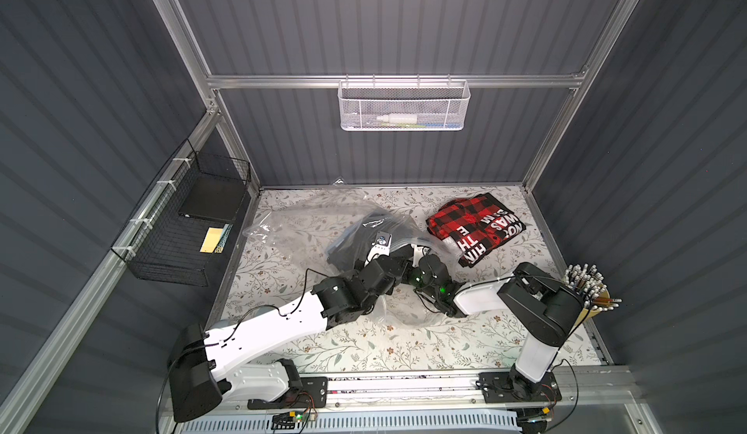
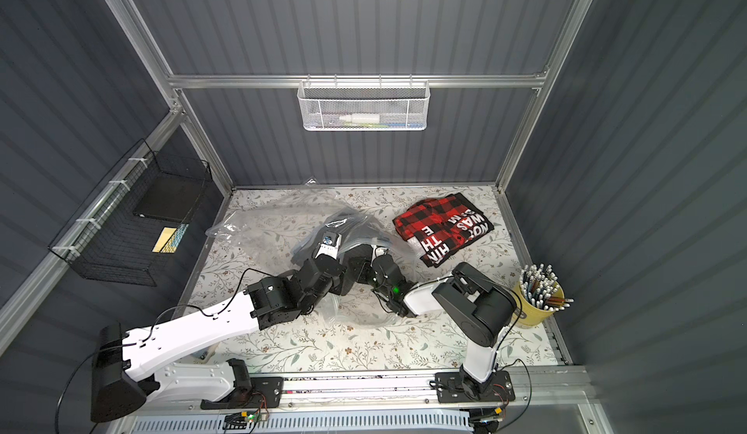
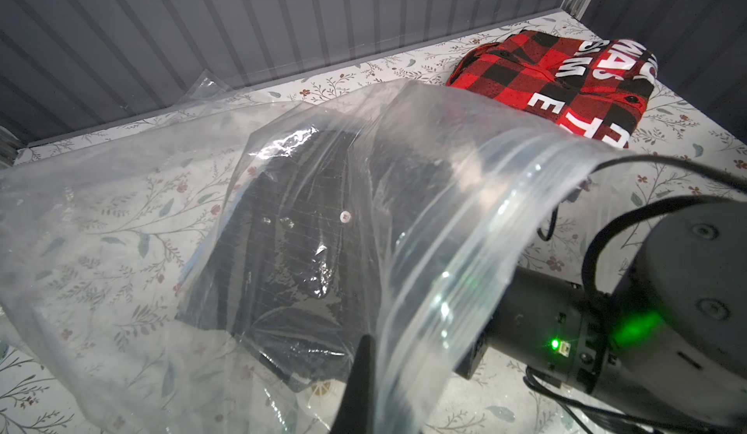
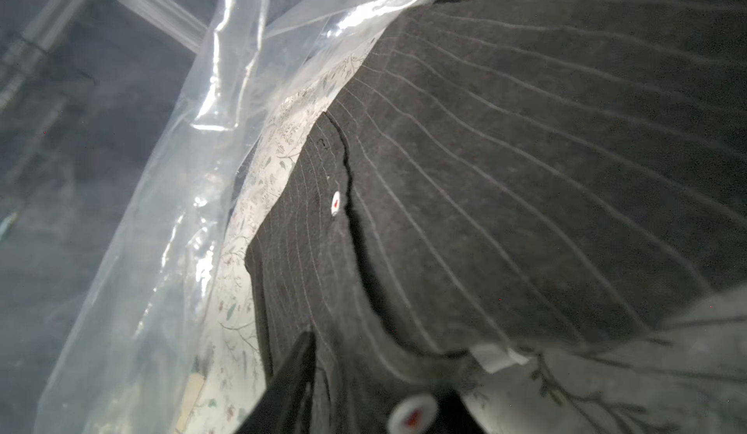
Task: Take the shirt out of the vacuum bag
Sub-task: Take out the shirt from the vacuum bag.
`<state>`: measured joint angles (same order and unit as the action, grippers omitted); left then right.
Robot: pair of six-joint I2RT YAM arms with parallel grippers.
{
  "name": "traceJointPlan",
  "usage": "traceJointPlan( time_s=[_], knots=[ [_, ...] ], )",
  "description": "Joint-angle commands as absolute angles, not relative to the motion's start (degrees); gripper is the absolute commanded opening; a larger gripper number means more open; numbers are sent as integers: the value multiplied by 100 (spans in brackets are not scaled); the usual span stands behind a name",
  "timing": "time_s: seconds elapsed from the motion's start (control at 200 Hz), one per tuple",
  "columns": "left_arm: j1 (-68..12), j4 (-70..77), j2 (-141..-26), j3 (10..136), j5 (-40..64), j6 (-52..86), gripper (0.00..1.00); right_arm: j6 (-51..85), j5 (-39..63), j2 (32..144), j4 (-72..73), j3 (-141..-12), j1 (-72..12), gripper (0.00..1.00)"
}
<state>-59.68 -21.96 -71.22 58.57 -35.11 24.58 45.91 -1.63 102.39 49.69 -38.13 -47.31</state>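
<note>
The clear vacuum bag [image 1: 299, 225] [image 2: 262, 225] lies crumpled on the floral table, its mouth toward the arms. Inside is a folded dark pinstriped shirt [image 1: 347, 246] [image 3: 291, 242] [image 4: 525, 169] with small white buttons. My left gripper [image 1: 378, 252] [image 2: 328, 250] [image 3: 376, 355] is shut on the bag's zip-seal edge and holds it lifted; the plastic drapes over its dark finger [image 3: 359, 375]. My right gripper [image 1: 415, 250] [image 2: 378, 250] [image 4: 380, 383] reaches inside the bag mouth. Its jaws stand apart on the shirt's near edge, with dark cloth and a button between them.
A red-and-black plaid shirt [image 1: 473, 225] [image 2: 440, 225] [image 3: 566, 80] with white letters lies outside the bag at the back right. A yellow cup of pencils [image 1: 586, 290] stands by the right arm. A black wire basket [image 1: 182, 225] hangs on the left wall.
</note>
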Motion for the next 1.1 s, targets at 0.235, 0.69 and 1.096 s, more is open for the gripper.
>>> traceJointPlan(
  time_s=[0.235, 0.69, 1.096],
  knots=[
    [-5981, -2165, -6932, 5722, -3602, 2448, 0, 4692, -217, 10616, 5393, -4195, -4426, 58],
    [-5991, -2215, -6942, 5750, -3573, 2508, 0, 4588, 126, 10396, 5203, -4702, -4414, 7],
    [-5989, -2207, -7036, 5808, -3560, 2467, 0, 4511, 239, 9271, 4838, -3957, -4705, 0]
  ],
)
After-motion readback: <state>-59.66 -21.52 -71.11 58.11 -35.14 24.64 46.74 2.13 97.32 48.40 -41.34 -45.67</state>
